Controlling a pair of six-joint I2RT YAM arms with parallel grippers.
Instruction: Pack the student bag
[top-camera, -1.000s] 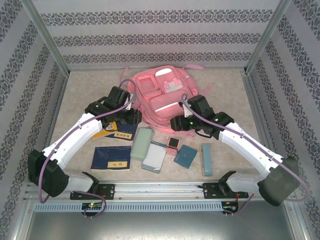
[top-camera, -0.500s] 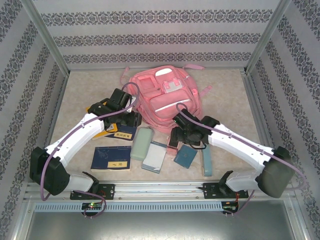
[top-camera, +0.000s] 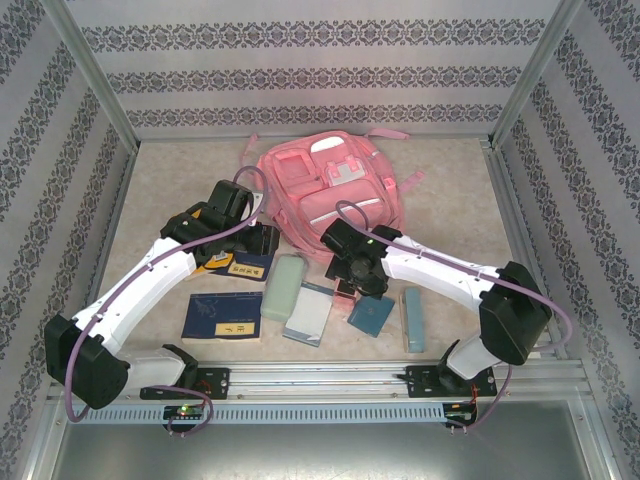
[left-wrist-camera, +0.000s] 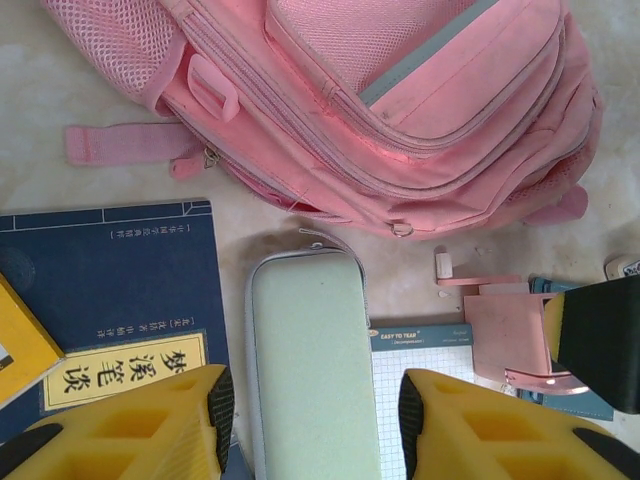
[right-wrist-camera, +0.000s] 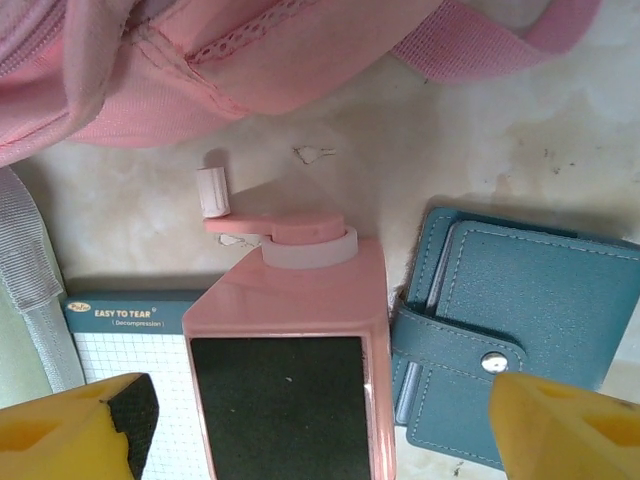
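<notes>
The pink student bag (top-camera: 330, 185) lies flat at the back of the table, front pockets up; its lower edge shows in the left wrist view (left-wrist-camera: 400, 100) and the right wrist view (right-wrist-camera: 200, 60). My left gripper (top-camera: 260, 242) (left-wrist-camera: 313, 410) is open, its jaws high above and behind a mint green pencil case (left-wrist-camera: 305, 360) (top-camera: 283, 287) without touching it. My right gripper (top-camera: 351, 272) (right-wrist-camera: 330, 430) is open above a pink pump bottle (right-wrist-camera: 290, 380) with a dark label, which lies flat between the jaws.
Blue books (top-camera: 225, 318) (left-wrist-camera: 110, 290) and a yellow item (left-wrist-camera: 20, 340) lie at the left. A grid notepad (top-camera: 310, 315) (right-wrist-camera: 120, 350), a teal wallet (top-camera: 372, 312) (right-wrist-camera: 500, 320) and a pale teal case (top-camera: 413, 318) lie near the front. Patterned walls enclose the table.
My right gripper has moved from the bag's lower edge toward the front, down over the pink bottle. The left gripper has shifted only slightly, staying high above and behind the mint case.
</notes>
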